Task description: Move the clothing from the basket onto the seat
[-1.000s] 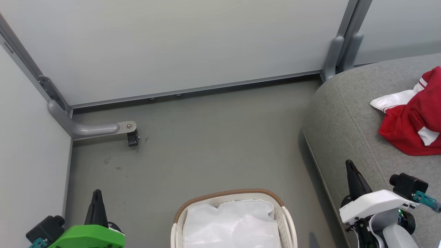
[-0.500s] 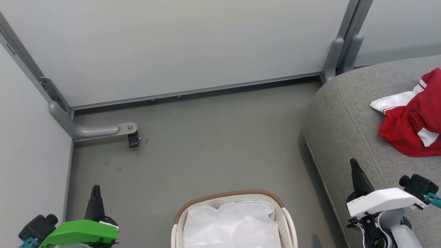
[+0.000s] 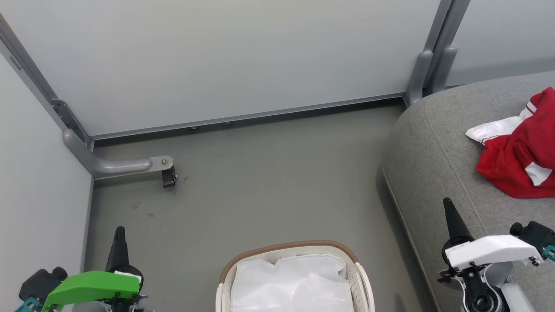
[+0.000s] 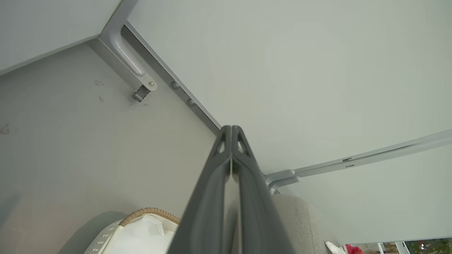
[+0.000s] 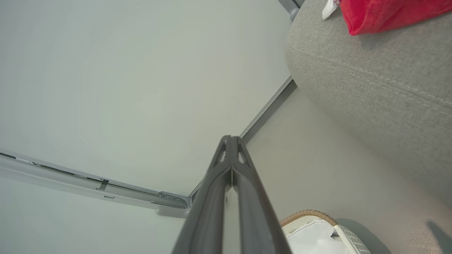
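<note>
Two claws sit nearest, one at each low corner of the head view. The left gripper (image 3: pixel 119 242), under a green cover, has its two dark fingers pressed tight together, tip to tip. The right gripper (image 3: pixel 451 214), under a white cover, is pinched closed the same way. Between them is one basket (image 3: pixel 286 247), white with a brown rim. One white liner (image 3: pixel 295 281) lies crumpled inside it. The left claw shows over the floor (image 3: pixel 260 182), well apart from the basket. The right claw shows against the near part of the one big grey seat (image 3: pixel 433 143). Further along the seat lies one heap of red clothing (image 3: pixel 516 164) with white bits. I cannot tell how many pieces are in the heap. It lies on top of the cushion, back from the seat's round edge and well apart from the basket. Open grey floor runs between the basket and the seat, and lots more lies past the basket. Far off, one small black wheel (image 3: pixel 168 177) on a grey bar stands near the left wall, and pale walls (image 3: pixel 238 56) close in the corner
</note>
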{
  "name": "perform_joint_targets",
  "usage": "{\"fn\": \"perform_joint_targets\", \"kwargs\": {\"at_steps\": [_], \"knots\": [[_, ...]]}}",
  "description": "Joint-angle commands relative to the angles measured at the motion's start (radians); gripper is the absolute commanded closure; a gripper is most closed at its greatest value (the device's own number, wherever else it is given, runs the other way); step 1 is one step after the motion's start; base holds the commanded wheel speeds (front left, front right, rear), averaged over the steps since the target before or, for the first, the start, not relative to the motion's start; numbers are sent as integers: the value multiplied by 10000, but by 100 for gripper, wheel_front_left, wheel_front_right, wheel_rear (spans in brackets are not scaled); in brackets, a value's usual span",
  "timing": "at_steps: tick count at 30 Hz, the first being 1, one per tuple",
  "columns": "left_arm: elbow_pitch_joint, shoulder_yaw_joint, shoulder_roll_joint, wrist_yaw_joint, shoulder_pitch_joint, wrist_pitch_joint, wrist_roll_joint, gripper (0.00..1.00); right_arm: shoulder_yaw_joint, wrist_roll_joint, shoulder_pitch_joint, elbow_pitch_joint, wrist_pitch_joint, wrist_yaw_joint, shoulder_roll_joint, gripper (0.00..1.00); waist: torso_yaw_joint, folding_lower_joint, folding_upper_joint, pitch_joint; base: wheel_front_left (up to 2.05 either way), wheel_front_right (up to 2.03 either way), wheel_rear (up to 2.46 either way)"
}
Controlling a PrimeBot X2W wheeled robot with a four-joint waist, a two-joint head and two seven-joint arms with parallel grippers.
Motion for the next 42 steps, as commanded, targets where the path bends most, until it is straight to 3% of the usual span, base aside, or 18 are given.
{"fn": "perform_joint_targets", "kwargs": {"at_steps": [1, 42], "knots": [[-128, 70, 65, -61, -269, 61, -300, 100, -62, 315, 55, -153, 62, -4, -69, 100, 2, 0, 0, -7, 0, 0, 0], [-471, 299, 88, -146, -522, 1063, -3788, 100, -381, 4235, 202, -568, 1052, -5, -97, 100, 46, 0, 0, -212, 0, 0, 0]]}}
